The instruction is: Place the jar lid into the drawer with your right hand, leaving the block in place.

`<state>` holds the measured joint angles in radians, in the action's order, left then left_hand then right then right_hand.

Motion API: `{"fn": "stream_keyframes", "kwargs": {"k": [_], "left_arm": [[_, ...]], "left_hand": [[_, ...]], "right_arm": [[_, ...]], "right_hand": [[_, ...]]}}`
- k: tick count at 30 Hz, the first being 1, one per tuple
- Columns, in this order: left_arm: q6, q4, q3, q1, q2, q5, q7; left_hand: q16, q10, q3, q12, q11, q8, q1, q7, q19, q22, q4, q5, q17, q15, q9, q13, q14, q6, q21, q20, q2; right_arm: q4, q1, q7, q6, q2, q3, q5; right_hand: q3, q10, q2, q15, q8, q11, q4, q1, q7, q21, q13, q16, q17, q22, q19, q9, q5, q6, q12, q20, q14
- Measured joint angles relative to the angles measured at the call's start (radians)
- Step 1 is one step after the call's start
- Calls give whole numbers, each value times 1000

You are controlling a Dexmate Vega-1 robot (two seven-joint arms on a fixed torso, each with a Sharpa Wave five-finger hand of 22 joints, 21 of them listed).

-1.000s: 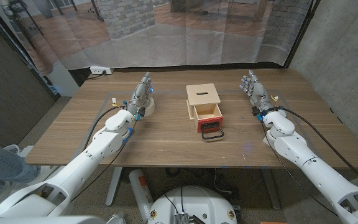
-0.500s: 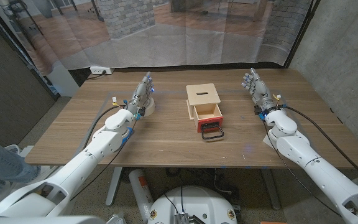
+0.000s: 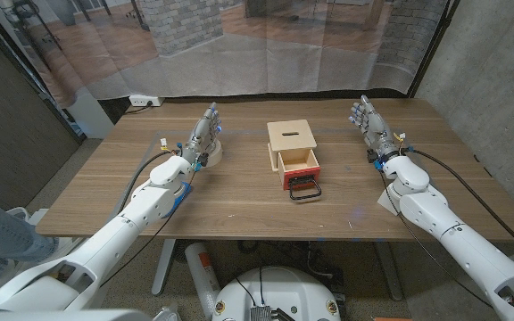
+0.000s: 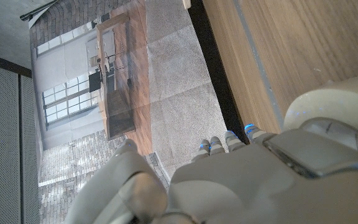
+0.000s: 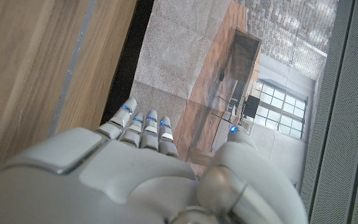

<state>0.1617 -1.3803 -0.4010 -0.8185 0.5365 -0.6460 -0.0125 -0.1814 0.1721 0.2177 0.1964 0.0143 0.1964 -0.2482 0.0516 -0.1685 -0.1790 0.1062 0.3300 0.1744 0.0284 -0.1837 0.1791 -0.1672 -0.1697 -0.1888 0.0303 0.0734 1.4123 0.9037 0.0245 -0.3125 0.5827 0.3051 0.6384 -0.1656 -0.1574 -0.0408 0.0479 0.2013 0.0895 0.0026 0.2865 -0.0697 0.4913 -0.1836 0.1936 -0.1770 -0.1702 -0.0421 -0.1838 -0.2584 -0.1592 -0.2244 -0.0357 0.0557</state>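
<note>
Right hand (image 3: 370,127) empty, fingers extended; drawer (image 3: 297,172) pulled open toward robot, long axis front-to-back.

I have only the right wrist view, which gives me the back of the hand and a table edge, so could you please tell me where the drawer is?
Observer: The drawer stands open at the front of a wooden box in the middle of the table, to the left of your right hand.
Operator: Thank you. And where is the jar lid?
Observer: A pale round thing, most likely the lid, lies on the table's left side, close by the left hand. I cannot tell whether they touch.
Operator: Is my right hand holding anything?
Observer: No, it holds nothing, and its fingers are stretched out.
</note>
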Motion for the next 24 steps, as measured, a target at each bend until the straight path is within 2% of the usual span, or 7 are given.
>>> {"fn": "stream_keyframes", "kwargs": {"k": [11,24], "left_arm": [[-2,-12,1,-3,4,3,7],[-7,-38,4,-15,16,8,17]], "left_hand": [[0,0,0,0,0,0,-5,0,0,0,0,0,0,0,0,0,0,0,0,0,-5],[0,0,-4,0,0,0,-9,0,0,0,-4,0,0,0,0,0,0,0,0,0,-9]], "right_arm": [[23,18,9,4,22,-14,-3],[51,44,27,4,49,-32,-16]], "right_hand": [[0,0,5,0,0,0,0,5,0,-8,0,0,0,0,0,0,2,0,0,0,0],[-4,-5,12,-7,0,-5,-10,17,4,-14,0,0,0,0,0,0,5,-4,0,0,7]]}}
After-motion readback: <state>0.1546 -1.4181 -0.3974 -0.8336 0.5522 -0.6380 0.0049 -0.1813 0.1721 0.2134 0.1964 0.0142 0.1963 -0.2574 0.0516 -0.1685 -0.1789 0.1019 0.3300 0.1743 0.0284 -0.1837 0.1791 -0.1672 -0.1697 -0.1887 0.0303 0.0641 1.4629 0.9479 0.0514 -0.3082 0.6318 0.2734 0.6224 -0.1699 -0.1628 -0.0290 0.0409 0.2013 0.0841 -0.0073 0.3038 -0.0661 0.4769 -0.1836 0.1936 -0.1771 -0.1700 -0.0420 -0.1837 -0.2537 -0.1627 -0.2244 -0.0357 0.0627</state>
